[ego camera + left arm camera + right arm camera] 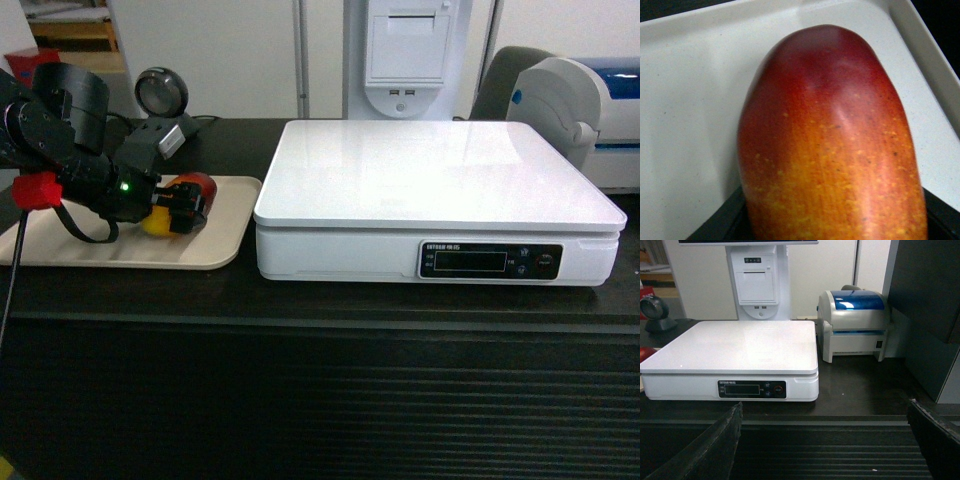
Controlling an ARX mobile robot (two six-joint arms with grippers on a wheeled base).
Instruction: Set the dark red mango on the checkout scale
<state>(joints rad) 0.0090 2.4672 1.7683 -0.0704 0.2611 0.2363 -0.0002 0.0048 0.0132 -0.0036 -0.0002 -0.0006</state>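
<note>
The dark red mango [832,145] has smooth, faintly shiny skin flecked with yellow. The scale [430,180] is white plastic with a glossy top. The tray [225,225] beneath the fruit looks matt beige plastic, finely speckled. The bench [320,310] is dark and matt, its front ribbed

The left tool [178,208] hides much of the dark red mango [196,186]; display text unreadable

White scale [732,347] on dark checkout [855,390]; label printer [856,325] just beside; right gripper [825,440] spread wide.
</note>
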